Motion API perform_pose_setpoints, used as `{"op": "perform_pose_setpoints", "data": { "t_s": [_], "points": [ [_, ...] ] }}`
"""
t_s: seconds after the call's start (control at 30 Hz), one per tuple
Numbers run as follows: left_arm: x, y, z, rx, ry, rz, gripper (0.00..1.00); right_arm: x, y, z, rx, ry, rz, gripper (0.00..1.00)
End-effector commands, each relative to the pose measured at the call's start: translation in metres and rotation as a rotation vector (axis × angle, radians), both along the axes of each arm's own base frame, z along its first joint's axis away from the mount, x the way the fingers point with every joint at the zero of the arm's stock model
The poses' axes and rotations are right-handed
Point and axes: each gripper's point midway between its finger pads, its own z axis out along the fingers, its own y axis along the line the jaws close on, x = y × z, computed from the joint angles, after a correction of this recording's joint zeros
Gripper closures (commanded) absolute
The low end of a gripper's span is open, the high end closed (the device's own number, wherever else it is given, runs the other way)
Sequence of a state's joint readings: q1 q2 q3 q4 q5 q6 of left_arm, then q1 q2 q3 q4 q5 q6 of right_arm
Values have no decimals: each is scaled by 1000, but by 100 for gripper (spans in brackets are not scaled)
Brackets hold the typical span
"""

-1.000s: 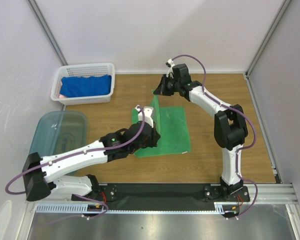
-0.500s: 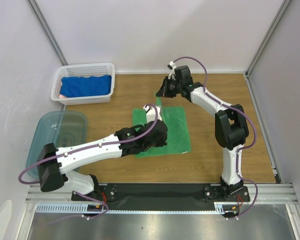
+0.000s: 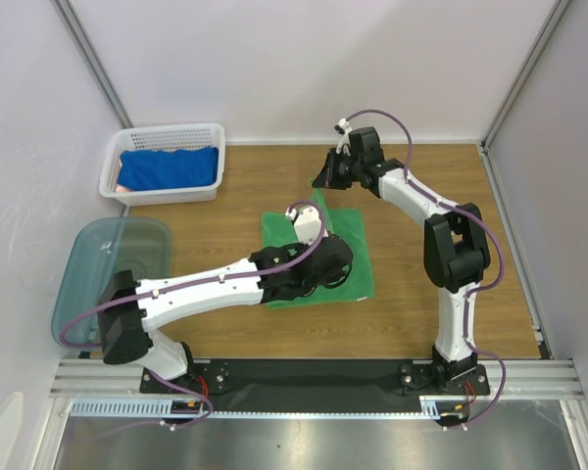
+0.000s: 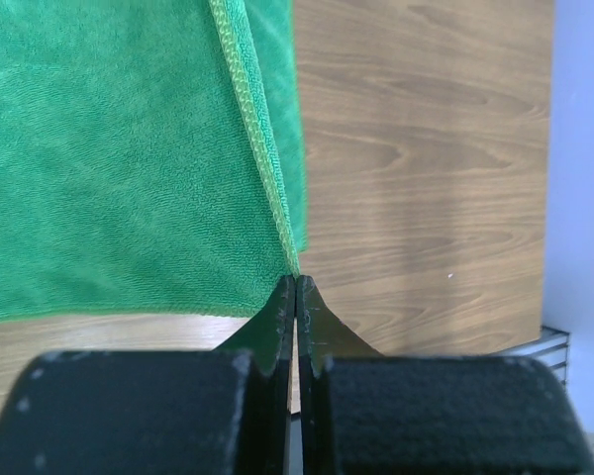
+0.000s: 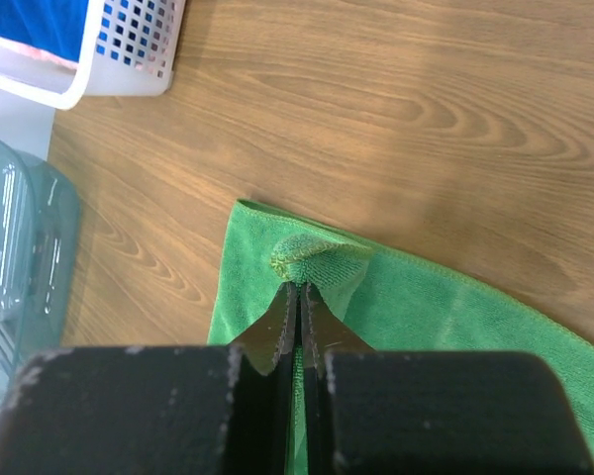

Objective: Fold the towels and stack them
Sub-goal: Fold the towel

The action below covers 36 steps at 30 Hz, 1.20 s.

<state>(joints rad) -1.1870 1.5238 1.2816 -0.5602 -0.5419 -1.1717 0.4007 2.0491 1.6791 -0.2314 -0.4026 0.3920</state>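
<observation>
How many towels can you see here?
3. A green towel is on the table; a blue towel fills the white basket; a pink towel peeks from beneath the blue. More could be hidden underneath.

Wooden table (image 3: pixel 225 196): green towel (image 3: pixel 348 227) mid, white basket (image 3: pixel 167 196) far-left; tub (image 3: pixel 108 250) perhaps off edge.

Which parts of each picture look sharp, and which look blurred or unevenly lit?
Left wrist view: bright green terry-cloth towel crisp, left gripper blurred up close. Right wrist view: brown wood-grain table sharp, right gripper blurred. Top view: even light, soft shadows.
</observation>
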Motion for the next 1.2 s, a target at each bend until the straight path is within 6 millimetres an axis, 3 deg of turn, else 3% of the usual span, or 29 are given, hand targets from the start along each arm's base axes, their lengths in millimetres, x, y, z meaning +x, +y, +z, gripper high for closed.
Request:
{"op": "perform_pose_setpoints", "data": {
  "t_s": [0.0, 0.27, 0.53, 0.6, 0.73, 0.97, 1.17],
  "points": [
    [-3, -12, 20, -80, -16, 34, 100, 12, -5, 21, -8, -89, -8, 100],
    [-4, -26, 0, -29, -12, -33, 100, 15, -32, 19, -18, -98, -35, 100],
    [-1, -39, -33, 55, 10, -72, 100, 3, -42, -21, -15, -52, 29, 100],
    [0, -45, -33, 61, 7, -86, 100, 6, -47, -25, -17, -58, 15, 100],
    [-1, -54, -53, 101, 35, -116, 100, 7, -62, -37, -25, -43, -8, 100],
    [-3, -69, -63, 108, 55, -161, 100, 9, -84, -54, -37, -5, -41, 100],
    [-5, -70, -68, 124, 74, -173, 100, 8, -96, -52, -31, -5, -69, 100]
  ]
}}
